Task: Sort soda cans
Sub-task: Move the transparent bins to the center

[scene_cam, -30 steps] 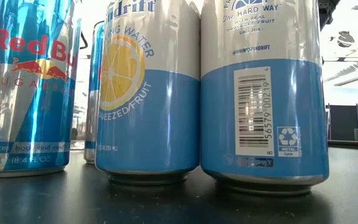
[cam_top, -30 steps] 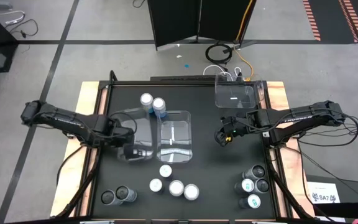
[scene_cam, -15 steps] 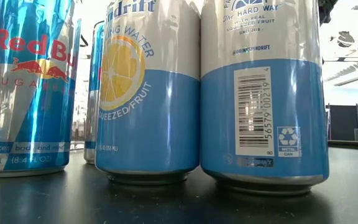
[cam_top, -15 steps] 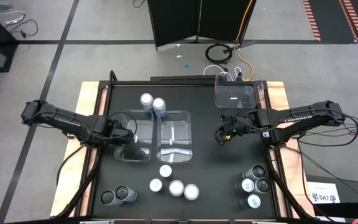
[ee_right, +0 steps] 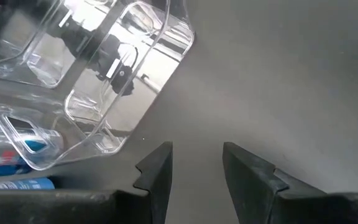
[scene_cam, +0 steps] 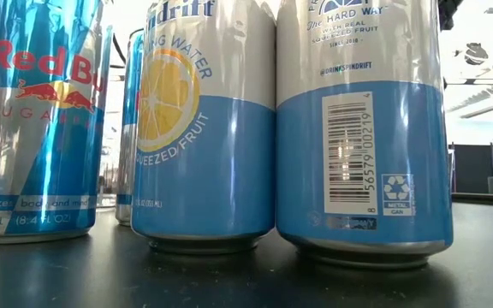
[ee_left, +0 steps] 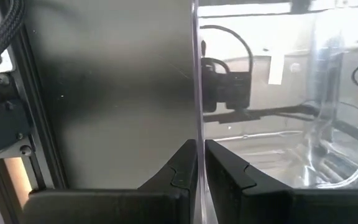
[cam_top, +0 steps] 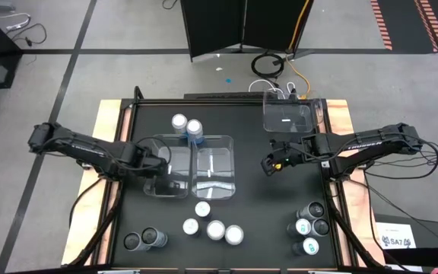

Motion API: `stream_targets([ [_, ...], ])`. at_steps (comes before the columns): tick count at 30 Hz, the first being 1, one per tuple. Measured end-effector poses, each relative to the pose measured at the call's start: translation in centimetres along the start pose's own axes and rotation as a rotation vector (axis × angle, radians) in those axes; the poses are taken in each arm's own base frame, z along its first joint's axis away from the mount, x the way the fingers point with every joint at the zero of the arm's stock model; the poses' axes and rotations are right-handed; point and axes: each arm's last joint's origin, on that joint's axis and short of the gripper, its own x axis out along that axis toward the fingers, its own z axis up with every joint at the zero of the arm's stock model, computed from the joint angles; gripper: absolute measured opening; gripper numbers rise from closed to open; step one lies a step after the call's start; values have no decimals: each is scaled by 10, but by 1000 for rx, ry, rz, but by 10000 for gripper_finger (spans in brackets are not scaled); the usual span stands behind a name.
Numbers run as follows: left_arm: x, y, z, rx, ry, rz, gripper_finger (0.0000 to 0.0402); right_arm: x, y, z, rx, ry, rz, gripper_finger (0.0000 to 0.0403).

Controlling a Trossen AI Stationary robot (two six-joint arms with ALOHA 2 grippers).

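Note:
In the high view, my left gripper (cam_top: 158,180) is shut at the near left corner of the left of two clear bins (cam_top: 166,164) that stand side by side mid-table. My right gripper (cam_top: 268,163) hangs open over bare table right of the second bin (cam_top: 214,166). Two silver-topped cans (cam_top: 186,125) stand just beyond the bins. Several white-topped cans (cam_top: 214,227) stand near the front, two dark ones (cam_top: 143,240) at the near left, and several more (cam_top: 310,227) at the near right. The low view is filled by a blue Red Bull can (scene_cam: 37,120) and two Spindrift cans (scene_cam: 204,128). My left gripper pinches the clear bin's thin wall (ee_left: 196,124) between its two fingers (ee_left: 182,174), one finger inside the bin and one outside. It points almost straight down, its arm reaching in from the table's left. The bin stands with its bottom on the table.
A third clear bin (cam_top: 287,116) sits at the far right of the table. Bare black tabletop (cam_top: 265,198) lies between the middle bins and the right can cluster. The table's raised frame (cam_top: 128,114) and wooden side strips border the work area.

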Motion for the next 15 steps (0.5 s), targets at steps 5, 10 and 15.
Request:
stream_targets([
  [5,1,0,0,3,-1,8,40,0,0,0,16,-4,-4,135],
  [10,1,-2,0,2,0,-7,40,0,0,0,16,-4,-4,135],
  [15,1,-8,-1,-6,4,-72,40,0,0,0,15,-3,-4,135],
])
